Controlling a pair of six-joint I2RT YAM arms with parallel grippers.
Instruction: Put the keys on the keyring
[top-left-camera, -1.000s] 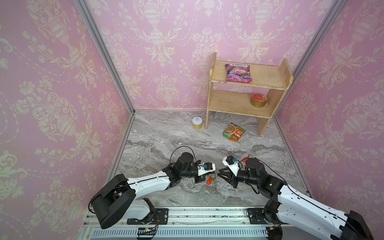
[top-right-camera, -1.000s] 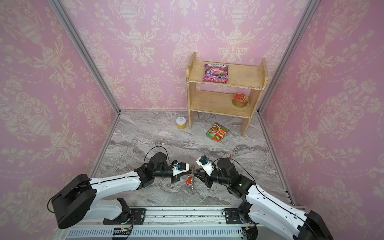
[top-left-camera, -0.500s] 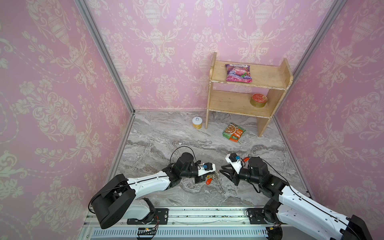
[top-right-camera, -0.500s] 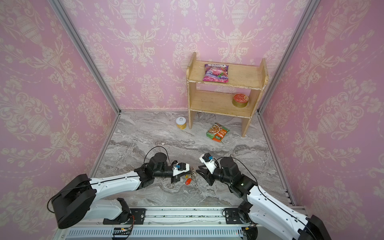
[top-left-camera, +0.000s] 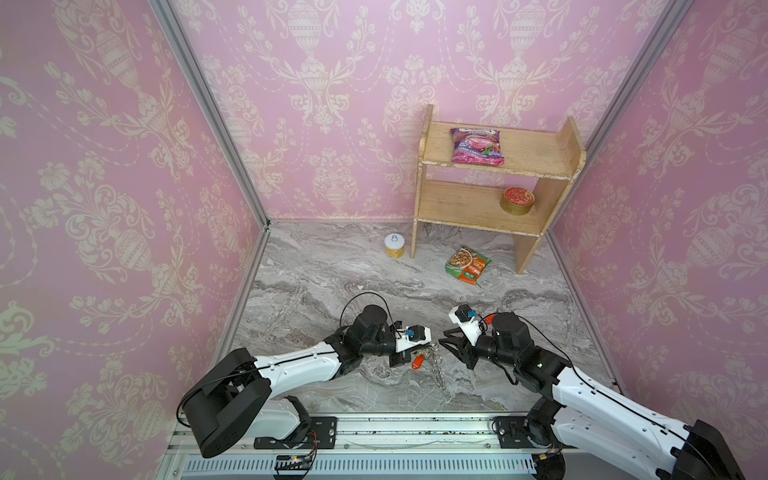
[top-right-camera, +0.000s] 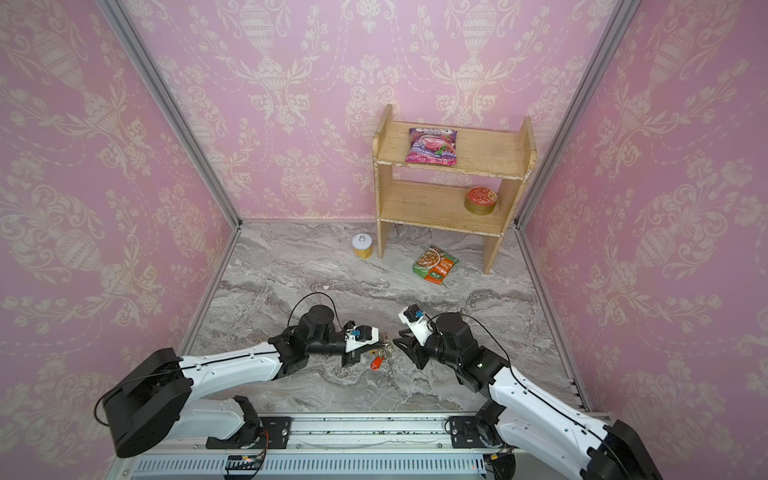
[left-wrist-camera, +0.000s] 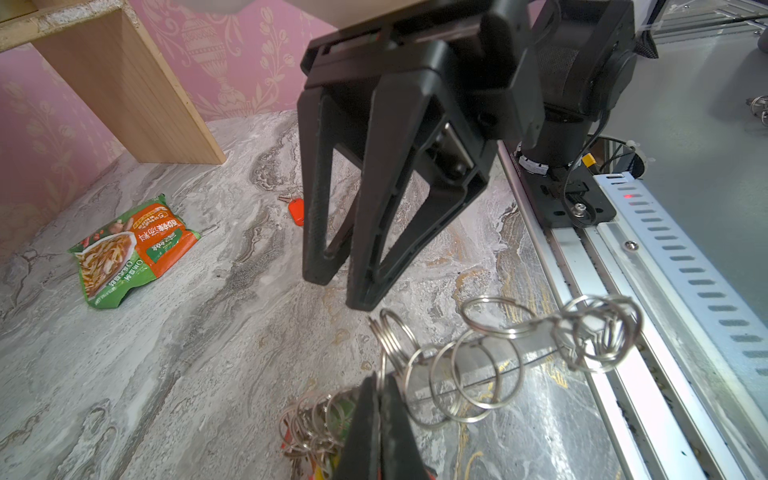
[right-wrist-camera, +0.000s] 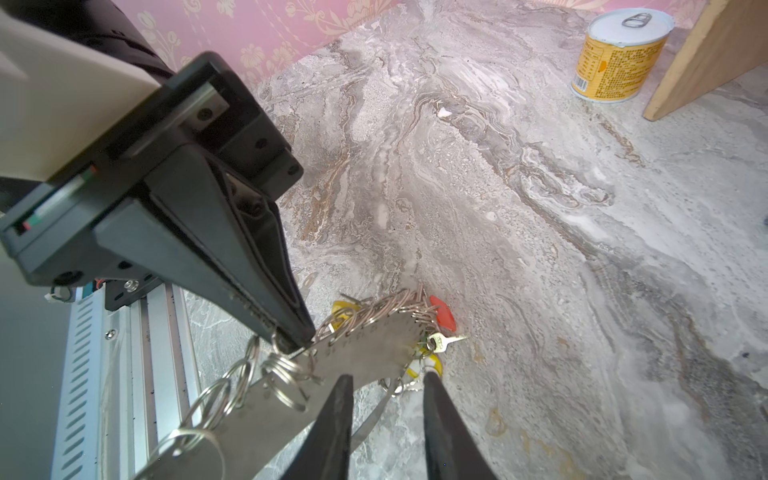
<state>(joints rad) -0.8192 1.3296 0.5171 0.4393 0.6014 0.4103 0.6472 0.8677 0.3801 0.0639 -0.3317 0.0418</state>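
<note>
One keyring (right-wrist-camera: 365, 353) is pinched by the left gripper (right-wrist-camera: 297, 338); the right gripper (right-wrist-camera: 387, 376) is spread empty beside it. Next, the right gripper should probably take the keyring from the left.

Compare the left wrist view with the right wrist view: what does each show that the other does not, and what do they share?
Only the left wrist view shows the noodle packet and a lone red-tagged key lying apart on the marble. Only the right wrist view shows the yellow can, upright beside a shelf leg. Both show the keyring with its chain of silver rings, the left gripper shut on it, the right gripper open close by, the marble tabletop and part of the wooden shelf.
</note>
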